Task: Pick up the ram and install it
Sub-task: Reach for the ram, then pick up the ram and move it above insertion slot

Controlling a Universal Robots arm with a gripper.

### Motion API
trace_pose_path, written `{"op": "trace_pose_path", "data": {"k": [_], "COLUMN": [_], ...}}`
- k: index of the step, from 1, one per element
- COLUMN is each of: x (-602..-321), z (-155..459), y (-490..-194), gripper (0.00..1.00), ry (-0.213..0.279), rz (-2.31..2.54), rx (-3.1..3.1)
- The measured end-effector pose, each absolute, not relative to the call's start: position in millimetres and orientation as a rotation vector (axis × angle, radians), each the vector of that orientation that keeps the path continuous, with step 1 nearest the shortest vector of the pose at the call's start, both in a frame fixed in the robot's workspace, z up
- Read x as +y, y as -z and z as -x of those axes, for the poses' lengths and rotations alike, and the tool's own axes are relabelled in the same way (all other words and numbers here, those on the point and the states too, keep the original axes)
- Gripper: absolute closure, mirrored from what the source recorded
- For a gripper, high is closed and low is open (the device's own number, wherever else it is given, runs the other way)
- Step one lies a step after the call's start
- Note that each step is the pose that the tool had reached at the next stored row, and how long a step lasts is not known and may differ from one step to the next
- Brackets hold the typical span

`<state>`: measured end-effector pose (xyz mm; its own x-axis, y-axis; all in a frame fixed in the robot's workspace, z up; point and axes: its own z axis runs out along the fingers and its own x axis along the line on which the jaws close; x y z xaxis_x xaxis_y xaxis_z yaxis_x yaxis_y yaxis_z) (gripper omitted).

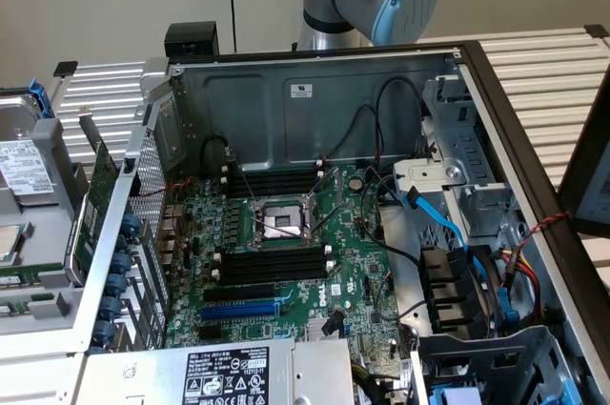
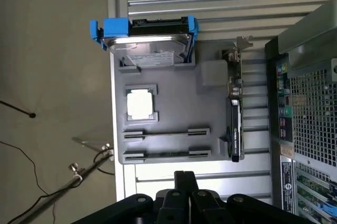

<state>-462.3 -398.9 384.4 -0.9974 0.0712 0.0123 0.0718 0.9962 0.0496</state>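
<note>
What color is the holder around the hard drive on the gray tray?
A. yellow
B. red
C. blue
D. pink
C: the holder clipped around the hard drive on the gray tray is bright blue.

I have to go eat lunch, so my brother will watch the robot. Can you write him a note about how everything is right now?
Tool: shut, holding nothing, not touching the grey tray.
Ram: standing on edge in a holder on that tray, near the processor chip and the hard drive.
Computer case: open; the long black slots on its board look empty.
Done: nothing that shows.
Left: picking up the ram and installing it.
</note>
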Motion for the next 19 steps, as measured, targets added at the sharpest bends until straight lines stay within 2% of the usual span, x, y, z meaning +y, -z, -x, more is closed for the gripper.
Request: {"op": "trace_pose_path", "data": {"k": [11,19], "x": [-398.8,-398.7], "z": [469.0,469.6], "y": [-383.2,-380.8], "gripper": [0.89,0.89], "ry": [0.078,0.076], "rz": [0.096,-0.117], "rx": [-3.127,-3.122]}}
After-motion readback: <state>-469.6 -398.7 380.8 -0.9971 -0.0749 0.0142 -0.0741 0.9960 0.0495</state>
